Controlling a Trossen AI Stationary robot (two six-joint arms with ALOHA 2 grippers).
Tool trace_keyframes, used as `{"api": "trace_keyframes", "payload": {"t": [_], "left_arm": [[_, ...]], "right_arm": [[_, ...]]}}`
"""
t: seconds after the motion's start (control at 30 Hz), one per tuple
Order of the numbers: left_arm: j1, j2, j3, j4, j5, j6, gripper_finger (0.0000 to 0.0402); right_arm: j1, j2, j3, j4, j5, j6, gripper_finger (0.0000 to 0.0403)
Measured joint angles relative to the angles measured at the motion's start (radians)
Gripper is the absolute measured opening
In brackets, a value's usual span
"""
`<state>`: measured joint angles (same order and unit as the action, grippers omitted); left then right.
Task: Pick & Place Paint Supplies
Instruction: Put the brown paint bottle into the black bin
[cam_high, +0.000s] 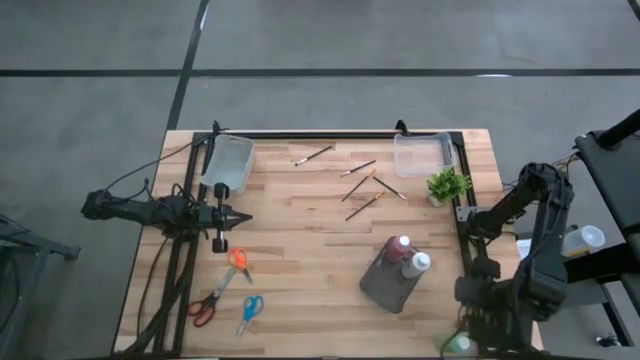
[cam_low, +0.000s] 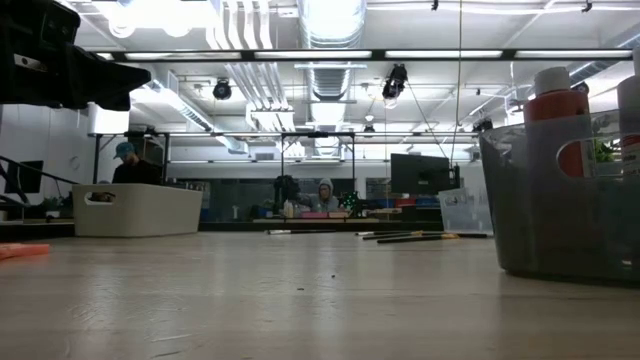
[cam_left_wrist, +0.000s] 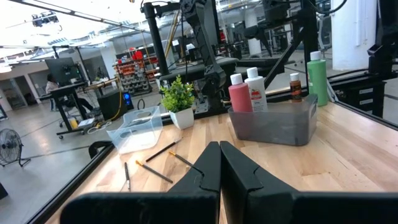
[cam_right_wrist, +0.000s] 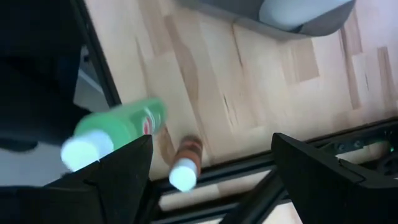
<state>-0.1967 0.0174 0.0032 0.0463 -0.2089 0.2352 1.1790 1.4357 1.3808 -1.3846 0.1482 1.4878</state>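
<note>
The right gripper (cam_right_wrist: 211, 165) hangs spread wide and empty above the green bottle (cam_right_wrist: 121, 127) and brown bottle (cam_right_wrist: 185, 163), both at the table's corner. Descending off-centre could knock either over the edge (they stand close together). The left gripper (cam_left_wrist: 219, 163) waits clenched, empty.

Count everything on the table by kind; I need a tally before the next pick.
Paint bottles: 4 (red, white, dark red, green)
Paintbrushes: 5
Bins: 3 (pale, clear, dark grey)
Scissors: 3
Potted plant: 1
Total: 16
</note>
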Motion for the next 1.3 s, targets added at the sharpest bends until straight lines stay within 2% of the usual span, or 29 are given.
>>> {"api": "trace_keyframes", "payload": {"t": [0.3, 0.5, 0.83, 1.3], "left_arm": [[0.000, 0.000, 0.000, 0.000, 0.000, 0.000, 0.0000], [0.000, 0.000, 0.000, 0.000, 0.000, 0.000, 0.0000], [0.000, 0.000, 0.000, 0.000, 0.000, 0.000, 0.0000], [0.000, 0.000, 0.000, 0.000, 0.000, 0.000, 0.0000]], "right_arm": [[0.058, 0.001, 0.000, -0.015, -0.008, -0.060, 0.0326], [0.061, 0.001, 0.000, -0.019, -0.090, -0.059, 0.0326], [0.061, 0.001, 0.000, 0.016, -0.097, -0.056, 0.0326], [0.061, 0.083, -0.001, 0.049, -0.159, -0.059, 0.0326]]}}
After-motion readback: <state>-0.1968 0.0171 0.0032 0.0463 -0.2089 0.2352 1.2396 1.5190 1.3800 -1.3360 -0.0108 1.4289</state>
